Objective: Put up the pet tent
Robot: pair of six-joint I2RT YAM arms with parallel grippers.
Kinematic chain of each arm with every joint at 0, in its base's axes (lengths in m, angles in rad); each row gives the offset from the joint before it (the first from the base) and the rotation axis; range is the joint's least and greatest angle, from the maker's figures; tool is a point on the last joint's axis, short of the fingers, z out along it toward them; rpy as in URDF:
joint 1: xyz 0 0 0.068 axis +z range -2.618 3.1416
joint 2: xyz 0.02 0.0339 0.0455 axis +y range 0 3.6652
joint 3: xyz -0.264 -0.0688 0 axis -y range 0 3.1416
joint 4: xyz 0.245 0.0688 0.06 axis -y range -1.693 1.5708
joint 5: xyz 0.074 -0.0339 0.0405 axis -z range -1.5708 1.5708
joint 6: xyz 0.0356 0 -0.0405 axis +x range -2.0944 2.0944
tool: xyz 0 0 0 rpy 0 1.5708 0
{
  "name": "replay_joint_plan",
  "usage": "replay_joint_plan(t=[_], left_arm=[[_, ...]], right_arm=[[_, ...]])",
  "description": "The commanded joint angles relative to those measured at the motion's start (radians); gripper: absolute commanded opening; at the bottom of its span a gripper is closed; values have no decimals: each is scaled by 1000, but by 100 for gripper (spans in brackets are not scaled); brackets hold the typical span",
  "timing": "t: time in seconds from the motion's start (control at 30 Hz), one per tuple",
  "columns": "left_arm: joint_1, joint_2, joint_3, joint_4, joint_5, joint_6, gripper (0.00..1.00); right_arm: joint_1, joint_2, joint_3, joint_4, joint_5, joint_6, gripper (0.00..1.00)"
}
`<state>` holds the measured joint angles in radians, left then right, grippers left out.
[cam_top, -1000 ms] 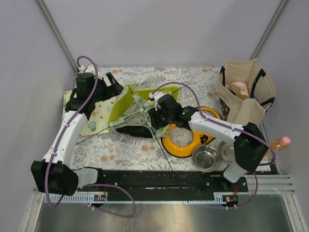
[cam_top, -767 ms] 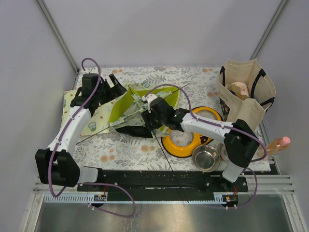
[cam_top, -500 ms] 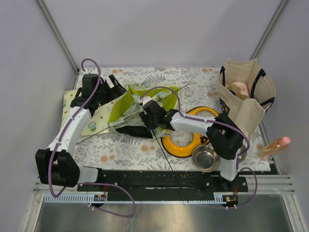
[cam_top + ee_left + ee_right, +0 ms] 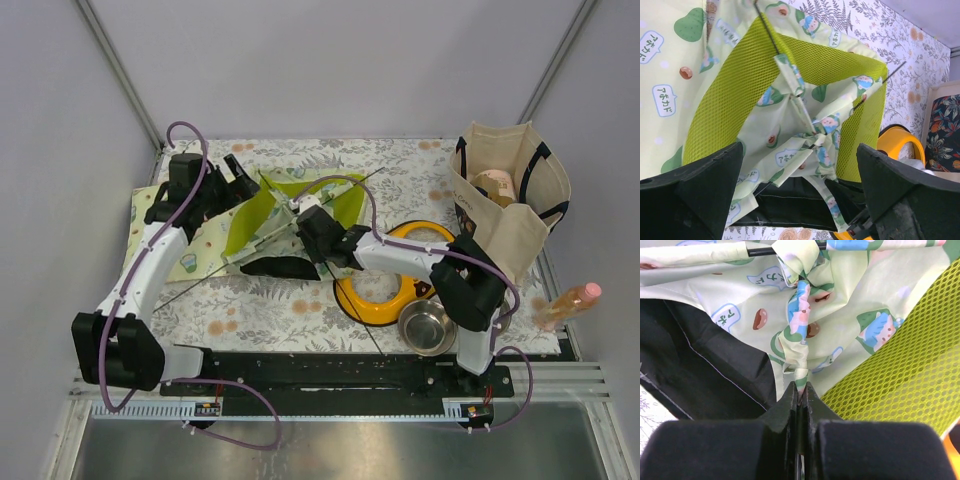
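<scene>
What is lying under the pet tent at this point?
An avocado-print mat pokes out from under the left side of the pet tent, on the floral table cover. Anything beneath the tent's middle is hidden by fabric.

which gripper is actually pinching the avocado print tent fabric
The right gripper, shut on a twisted tie of the pale green avocado-print pet tent; the left gripper hangs wide open before it.

bare floral tablecloth (image 4: 260, 305) lies open at near left; the pale green avocado-print fabric tent (image 4: 252, 215), orange ring feeder (image 4: 365, 305) and steel bowl (image 4: 427, 327) block my middle and right.
</scene>
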<state>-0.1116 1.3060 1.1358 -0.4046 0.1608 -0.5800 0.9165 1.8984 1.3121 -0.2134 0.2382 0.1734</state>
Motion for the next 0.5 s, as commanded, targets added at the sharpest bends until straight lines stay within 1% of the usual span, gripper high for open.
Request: replay_joint_plan(t=[0.0,0.13,0.3,0.33,0.47], left_arm=[[-2,-57,25,15,17,16,98],[0,-86,39,6,25,20,99],[-2,-116,59,-22,11,38,99],[-2,-120,65,-29,5,43,99],[-2,-134,78,-51,-7,54,99]], right_arm=[[7,-123,53,-9,137,104,0],[7,-141,79,-44,237,201,0],[2,-41,196,-142,279,297,0],[-4,-20,217,-165,283,331,0],[-34,59,274,-202,208,393,0]])
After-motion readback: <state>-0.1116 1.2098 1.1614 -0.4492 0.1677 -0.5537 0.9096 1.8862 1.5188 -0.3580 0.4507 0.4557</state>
